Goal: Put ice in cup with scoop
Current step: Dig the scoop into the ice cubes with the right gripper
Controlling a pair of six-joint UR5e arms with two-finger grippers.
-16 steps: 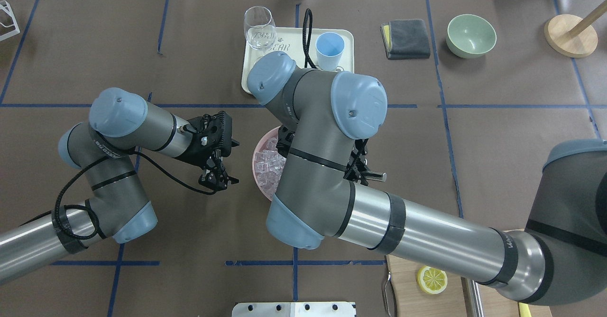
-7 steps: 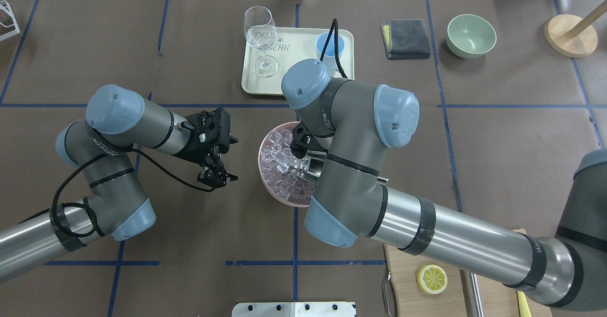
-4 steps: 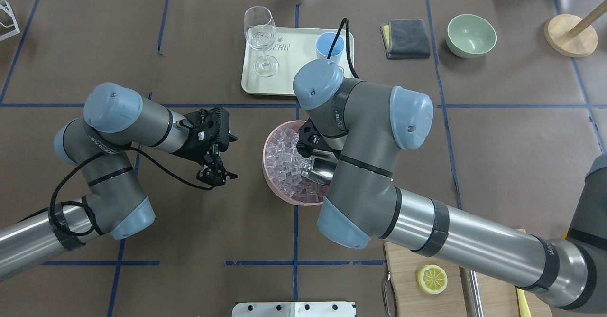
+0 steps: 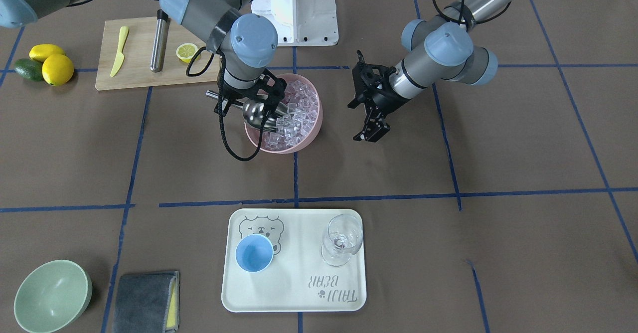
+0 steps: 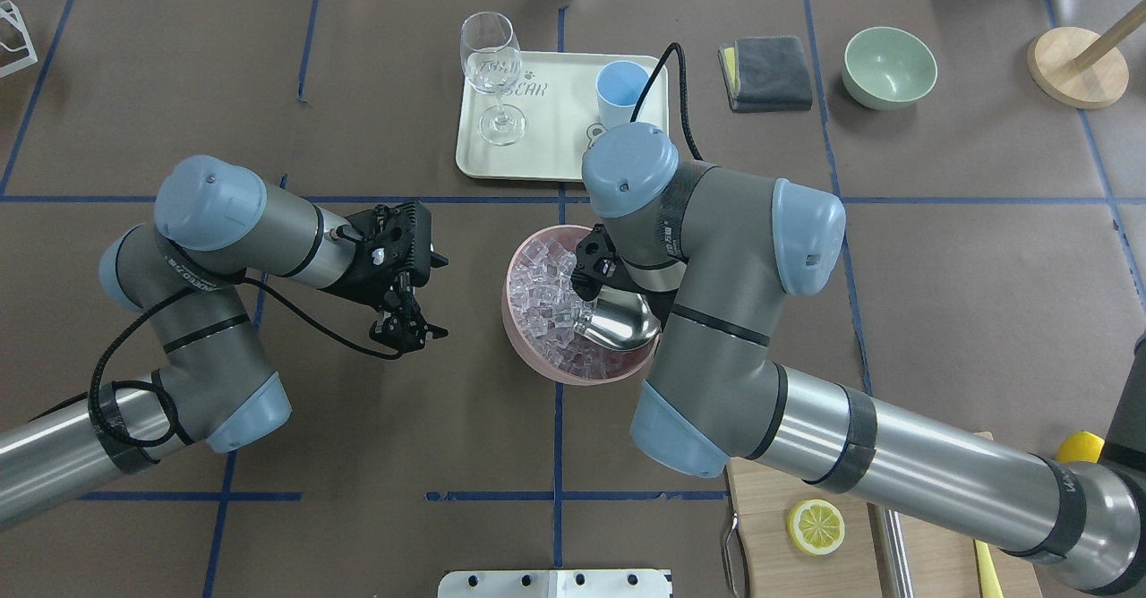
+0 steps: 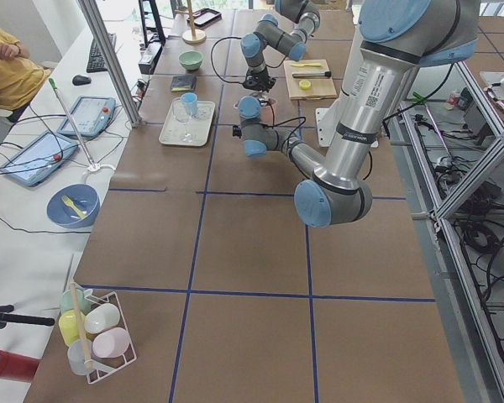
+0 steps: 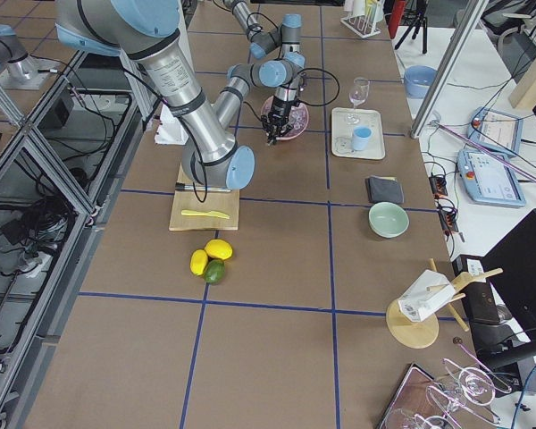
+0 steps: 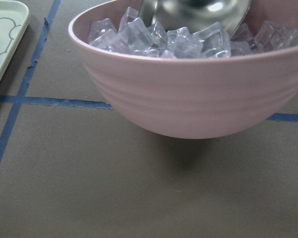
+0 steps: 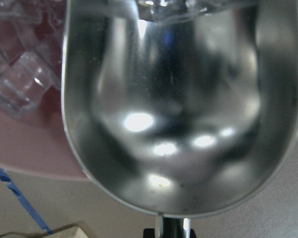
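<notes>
Here the right gripper (image 4: 233,101) has its fingers clamped on the handle of the scoop (image 4: 255,112). The handle's end pokes out just behind them, and the trough reaches forward from them into the pink bowl (image 5: 519,347). From overhead the grip is hidden under the right arm (image 5: 716,249); only the trough's rounded back and a bit of black gripper show. The ice (image 5: 546,289) is heaped in the bowl directly ahead of those fingers, with the scoop's mouth set against the cubes. In the right wrist view the trough fills the frame and its handle is cut off at the bottom edge. Something clear at the mouth is too blurred to tell whether it lies in the scoop or in front of it.

The left gripper (image 4: 369,132) hangs beside the bowl, apart from it, on the side opposite the right fingers. Its fingers look wide open on nothing, though they are dark and small. Its own camera sees the bowl's wall but none of its fingers. The cup (image 4: 254,253) stands upright on a tray (image 4: 299,293) well beyond both pairs of fingers, near a stemmed glass (image 4: 341,241). In the side views both grippers are too small to judge.
</notes>
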